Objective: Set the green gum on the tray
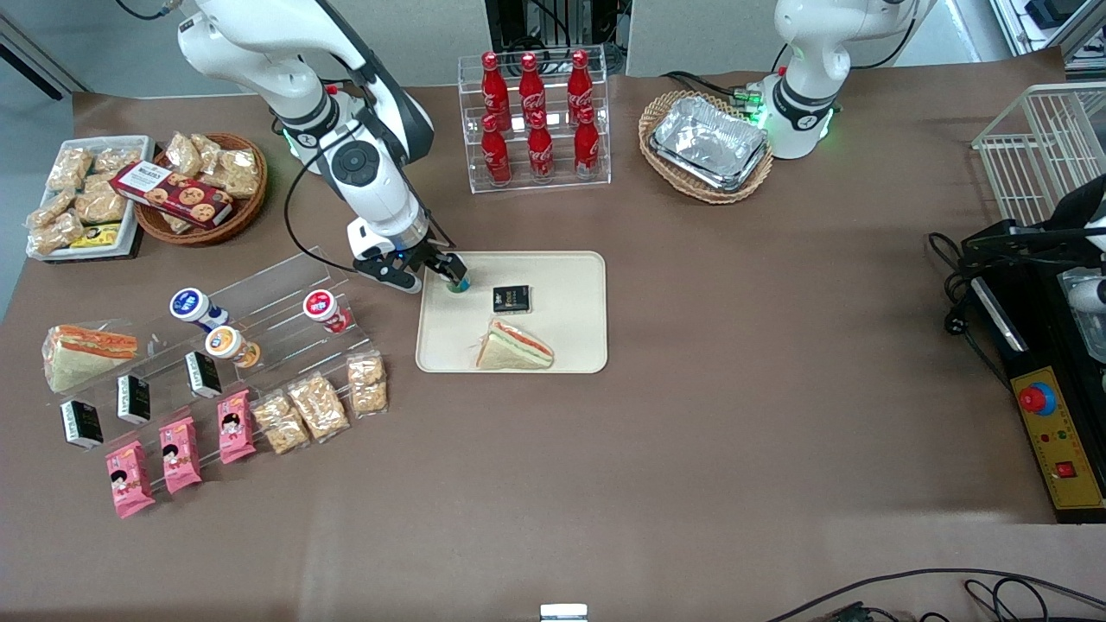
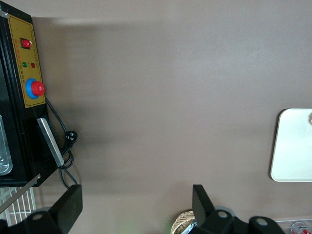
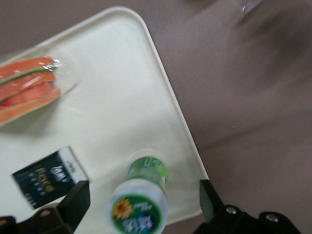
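Note:
The green gum stands upright on the beige tray, close to the tray corner that is farthest from the front camera and toward the working arm's end. My right gripper is just above it. In the right wrist view, the gripper is open. Its fingers stand well apart on either side of the gum, clear of its white lid with the green label. A black packet and a wrapped sandwich also lie on the tray.
A clear stepped stand beside the tray holds blue-labelled, orange-labelled and red-labelled bottles. Snack packs lie nearer the front camera. A cola rack and a wicker basket with foil trays stand farther back.

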Controlling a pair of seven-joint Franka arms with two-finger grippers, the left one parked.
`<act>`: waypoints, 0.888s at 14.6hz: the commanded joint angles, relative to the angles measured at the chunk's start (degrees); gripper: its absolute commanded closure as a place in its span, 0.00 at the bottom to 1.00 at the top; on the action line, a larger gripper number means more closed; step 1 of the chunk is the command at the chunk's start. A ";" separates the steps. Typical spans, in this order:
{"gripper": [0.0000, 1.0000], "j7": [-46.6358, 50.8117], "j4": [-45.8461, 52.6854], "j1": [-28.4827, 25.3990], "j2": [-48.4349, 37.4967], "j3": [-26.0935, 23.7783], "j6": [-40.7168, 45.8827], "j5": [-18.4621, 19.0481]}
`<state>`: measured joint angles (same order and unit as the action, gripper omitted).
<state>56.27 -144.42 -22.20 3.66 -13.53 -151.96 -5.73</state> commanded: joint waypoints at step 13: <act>0.00 -45.06 41.75 17.52 -18.95 2.81 65.83 3.35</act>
<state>24.75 -106.39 -10.99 -15.86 -10.54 -87.18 -4.89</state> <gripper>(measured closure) 0.000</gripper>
